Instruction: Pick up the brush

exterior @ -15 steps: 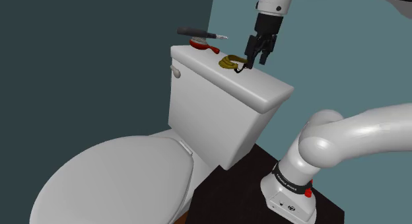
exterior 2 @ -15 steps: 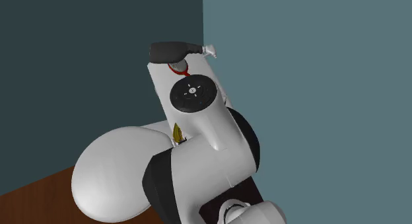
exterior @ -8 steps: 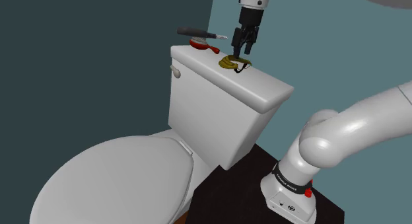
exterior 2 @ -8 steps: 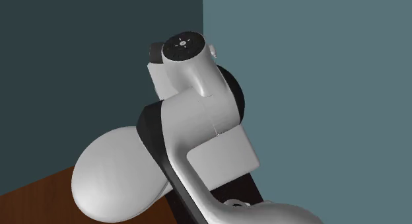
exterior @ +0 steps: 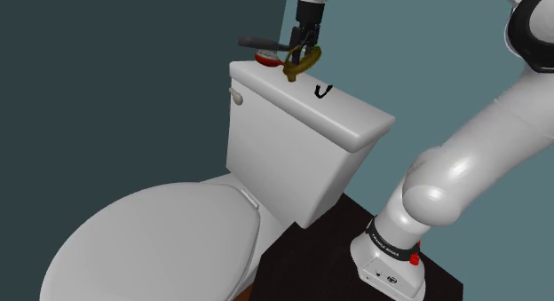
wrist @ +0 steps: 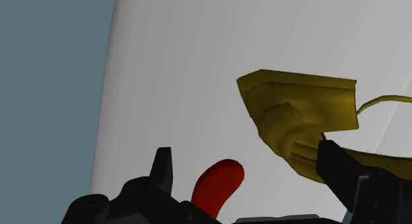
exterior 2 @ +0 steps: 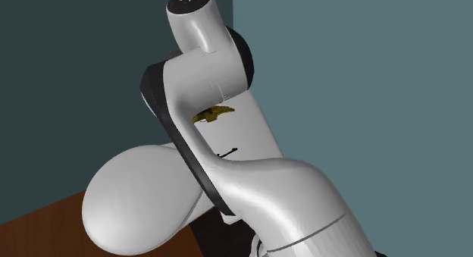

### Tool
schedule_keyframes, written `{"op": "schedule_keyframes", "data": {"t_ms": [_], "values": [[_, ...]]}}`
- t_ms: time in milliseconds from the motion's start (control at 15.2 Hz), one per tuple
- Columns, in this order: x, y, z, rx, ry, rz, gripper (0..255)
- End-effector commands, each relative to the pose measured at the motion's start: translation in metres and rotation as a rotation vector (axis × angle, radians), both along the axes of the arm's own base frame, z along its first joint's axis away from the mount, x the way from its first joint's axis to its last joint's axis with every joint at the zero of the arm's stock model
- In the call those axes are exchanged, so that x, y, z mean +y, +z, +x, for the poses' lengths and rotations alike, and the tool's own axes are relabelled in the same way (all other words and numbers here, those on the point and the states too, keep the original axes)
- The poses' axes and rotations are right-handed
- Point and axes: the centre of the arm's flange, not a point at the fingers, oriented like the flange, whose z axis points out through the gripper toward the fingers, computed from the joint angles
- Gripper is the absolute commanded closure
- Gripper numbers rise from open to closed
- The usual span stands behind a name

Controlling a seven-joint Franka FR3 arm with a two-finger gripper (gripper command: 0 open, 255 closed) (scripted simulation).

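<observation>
Teal walls (exterior: 426,59) are met in a corner behind a white toilet (exterior: 160,237). On the far end of its tank lid (exterior: 355,117) the red-handled brush (exterior: 264,44) is laid, a separate dark tool over it. The gripper (exterior: 304,58) is poised just beside it, fingers holding a yellow object. In the wrist view the red handle is seen between them. The yellow object (wrist: 297,117) is pressed against one finger; it is lifted off the lid. A small black piece (exterior: 321,91) lies further along the lid.

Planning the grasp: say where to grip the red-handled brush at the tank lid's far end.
Take the red-handled brush at mid-handle, coming down from above, fingers closing across its width: the handle lies roughly level and slender, sticking out from under the dark tool, sides free.
</observation>
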Motion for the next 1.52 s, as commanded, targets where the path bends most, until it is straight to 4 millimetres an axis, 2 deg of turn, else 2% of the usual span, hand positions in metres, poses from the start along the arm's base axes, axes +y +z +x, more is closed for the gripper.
{"op": "schedule_keyframes", "data": {"t_ms": [0,396,462,924,1056,1122,1452], "values": [[-0.006,0.003,0.025,-0.001,0.037,-0.005,0],[-0.011,0.009,0.101,-0.004,0.143,-0.019,0],[-0.011,0.009,0.106,-0.004,0.149,-0.019,0],[-0.011,-0.031,0.106,-0.004,0.149,-0.019,0],[-0.011,-0.031,0.106,-0.004,0.149,-0.019,0],[-0.008,-0.033,0.106,-0.004,0.149,-0.020,255],[-0.002,-0.036,0.107,-0.004,0.149,-0.021,255]]}}
